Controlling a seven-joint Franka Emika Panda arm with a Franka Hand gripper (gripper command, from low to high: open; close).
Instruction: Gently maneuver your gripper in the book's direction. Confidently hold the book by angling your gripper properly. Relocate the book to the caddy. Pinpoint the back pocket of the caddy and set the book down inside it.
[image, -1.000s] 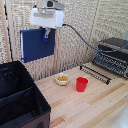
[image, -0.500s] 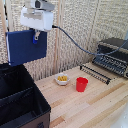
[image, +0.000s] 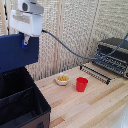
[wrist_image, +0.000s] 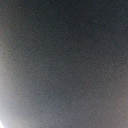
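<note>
The gripper (image: 24, 41) is a white boxy block at the top of the exterior view's left side. Its blue-tipped fingers are shut on the top edge of the navy-blue book (image: 17, 52). The book hangs upright in the air, just above the back part of the black fabric caddy (image: 27, 113). The caddy stands on the wooden table at the exterior view's lower left, with a divider (image: 15, 96) across it. The compartment under the book (image: 14, 82) is the far one. The wrist view shows only a dark blur filling the frame.
A red cup (image: 81, 84) and a small white bowl with yellow bits (image: 62, 79) stand on the wooden table (image: 95, 107). A black toaster oven (image: 114, 55) with a wire rack (image: 96, 73) sits at the exterior view's right. A cable trails from the arm.
The gripper has carried the book toward the exterior view's left and closer to the camera, from beside the caddy to above its back part.
</note>
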